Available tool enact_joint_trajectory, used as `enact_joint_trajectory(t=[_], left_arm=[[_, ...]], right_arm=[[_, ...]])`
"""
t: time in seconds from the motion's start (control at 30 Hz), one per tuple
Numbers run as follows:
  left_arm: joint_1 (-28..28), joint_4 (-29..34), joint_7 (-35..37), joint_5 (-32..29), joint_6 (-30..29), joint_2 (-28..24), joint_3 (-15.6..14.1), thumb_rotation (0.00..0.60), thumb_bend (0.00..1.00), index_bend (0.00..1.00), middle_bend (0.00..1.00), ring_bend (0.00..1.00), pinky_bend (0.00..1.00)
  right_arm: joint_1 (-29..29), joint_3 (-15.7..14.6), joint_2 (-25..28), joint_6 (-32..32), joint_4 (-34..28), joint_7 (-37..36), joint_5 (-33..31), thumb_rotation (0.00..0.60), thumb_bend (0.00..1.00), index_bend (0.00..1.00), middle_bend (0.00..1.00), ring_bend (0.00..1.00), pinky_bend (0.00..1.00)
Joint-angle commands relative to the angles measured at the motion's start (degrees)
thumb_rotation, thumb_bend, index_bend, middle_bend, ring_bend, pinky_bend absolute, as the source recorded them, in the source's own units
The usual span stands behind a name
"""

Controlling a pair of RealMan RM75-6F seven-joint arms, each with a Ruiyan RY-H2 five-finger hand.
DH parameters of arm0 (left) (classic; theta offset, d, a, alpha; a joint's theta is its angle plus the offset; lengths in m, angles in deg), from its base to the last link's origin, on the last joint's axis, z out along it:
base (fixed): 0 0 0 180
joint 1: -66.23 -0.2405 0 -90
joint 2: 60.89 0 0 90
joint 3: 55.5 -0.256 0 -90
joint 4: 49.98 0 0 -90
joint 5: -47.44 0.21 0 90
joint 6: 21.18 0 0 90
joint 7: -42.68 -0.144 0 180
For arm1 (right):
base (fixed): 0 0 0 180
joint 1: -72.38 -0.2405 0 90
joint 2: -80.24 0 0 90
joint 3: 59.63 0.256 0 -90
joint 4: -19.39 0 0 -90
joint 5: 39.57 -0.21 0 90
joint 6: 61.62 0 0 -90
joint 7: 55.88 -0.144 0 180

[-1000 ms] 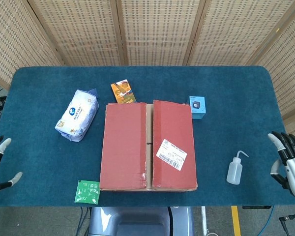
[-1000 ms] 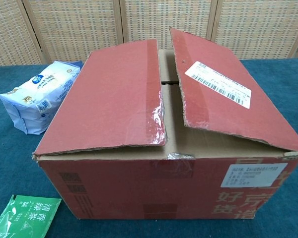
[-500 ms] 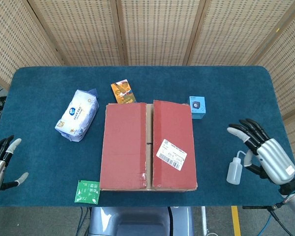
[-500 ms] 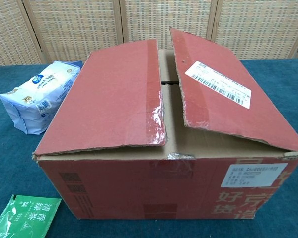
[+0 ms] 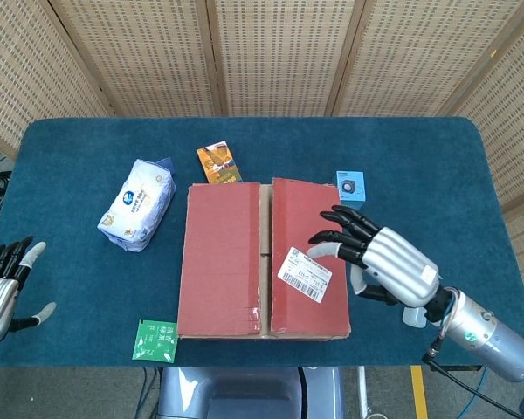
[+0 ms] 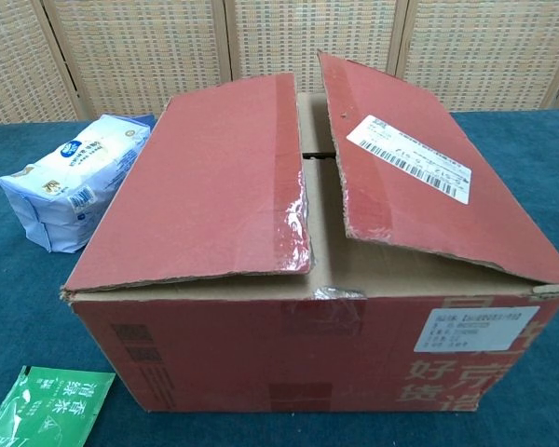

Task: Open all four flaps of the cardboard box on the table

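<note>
Cardboard box (image 5: 262, 259) mid-table, partly curled right robot hand (image 5: 375, 257) over its right edge

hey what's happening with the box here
A two-armed robot is about to open the cardboard box on the blue table. Its right hand, fingers partly curled and holding nothing, is over the right edge of the right top flap, near the shipping label. The left hand waits open at the table's left edge. Both top flaps are down, though not flat.
</note>
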Motion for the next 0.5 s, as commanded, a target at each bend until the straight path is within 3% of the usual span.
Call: enact_joint_trajectory(t=[0.03,0.5], left_arm=[[0.3,0.3,-0.5,-0.5,0.3,0.0,0.2,0.528,0.25,0.05,0.0,0.0,0.0],[1.1,-0.8,-0.4,-2.3,1.7,0.4,0.3,0.529,0.25,0.05,0.0,0.0,0.0]], right_arm=[[-3.9,1.1,-0.7,-4.6,-2.2,1.6,-0.5,0.6,1.0,0.28,0.26,0.0,0.0],[-11.0,1.1,-5.5,-15.7,-4.0,12.3,-6.2,0.6,1.0,0.29,0.28,0.01,0.0]])
